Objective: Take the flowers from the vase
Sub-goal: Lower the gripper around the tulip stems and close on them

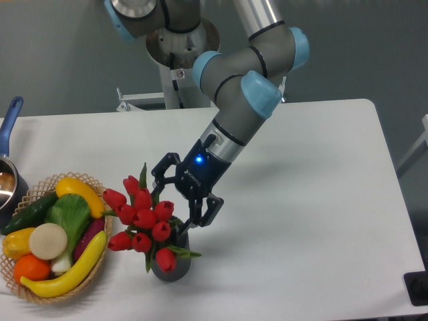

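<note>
The flowers [144, 217], a bunch of red tulips with green leaves, stand in the small dark grey vase [171, 266] near the table's front edge. My gripper [172, 210] is open, its black fingers spread on either side of the right part of the bunch, just above the vase's top. One finger [162, 178] is behind the blooms, the other [200, 215] is to the right of them. I cannot tell whether the fingers touch the flowers. The stems are hidden by the blooms and the vase.
A woven basket [30, 291] with banana, cucumber, orange and other produce sits left of the vase. A pot with a blue handle [12, 114] is at the far left edge. The arm's base [180, 40] stands behind the table.
</note>
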Motion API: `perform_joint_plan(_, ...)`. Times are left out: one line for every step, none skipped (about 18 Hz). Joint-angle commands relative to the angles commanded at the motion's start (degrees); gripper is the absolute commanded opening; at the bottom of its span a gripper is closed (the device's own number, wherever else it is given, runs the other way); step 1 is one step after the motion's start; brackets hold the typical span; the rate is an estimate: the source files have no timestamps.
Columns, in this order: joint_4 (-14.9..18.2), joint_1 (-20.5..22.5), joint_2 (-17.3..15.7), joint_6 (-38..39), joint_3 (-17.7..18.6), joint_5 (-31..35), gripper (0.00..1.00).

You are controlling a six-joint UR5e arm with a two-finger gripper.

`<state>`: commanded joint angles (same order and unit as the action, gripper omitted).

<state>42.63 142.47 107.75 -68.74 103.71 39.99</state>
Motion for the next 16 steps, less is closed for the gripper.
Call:
perform_joint_plan(0.0, -0.26, 0.09, 0.62, -0.35, 0.09, 1.0)
perform_joint_plan(0.0, -0.35, 0.27, 1.32, -0.7, 0.09, 1.0)
perform_joint_plan(0.0, -0.36, 0.62, 1.67, -0.97, 0.09, 1.0)
perform_joint_plan(0.0, -0.44, 0.62, 1.76, -0.97, 0.17, 1.0)
perform_joint_plan(-0.09, -0.44, 0.88, 1.76, -1.14, 0.17, 1.0)
perform_joint_plan(-0.35, -0.7, 1.06, 1.85, -1.32, 0.17, 1.0)
perform_joint_plan(-0.7, -1.14, 1.67, 1.94, -1.76, 0.17, 1.0)
perform_joint_plan(-0.79, -1.32, 2.11, 2.2, -1.94, 0.17, 1.0)
perform_joint_plan(-0.79, -1.41, 2.2, 2.55, -2.02, 0.17, 1.0)
perform_joint_plan(-0.79, -1.41, 2.2, 2.64, -2.11, 0.26, 1.0)
perform_joint_plan(-0.79, -1.5, 2.2, 2.73, -2.2, 0.18, 1.0)
perform_joint_plan(-0.79, -1.5, 2.29, 2.73, -2.2, 0.17, 1.0)
perform_joint_plan(-0.79, -1.5, 2.29, 2.73, -2.2, 0.17, 1.0)
perform_joint_plan(-0.79, -1.5, 2.29, 2.73, -2.11, 0.17, 1.0)
perform_joint_plan(-0.79, -1.5, 2.29, 2.73, -2.03, 0.17, 1.0)
perform_joint_plan(-0.79, -1.5, 2.2, 2.73, -1.94, 0.17, 1.0)
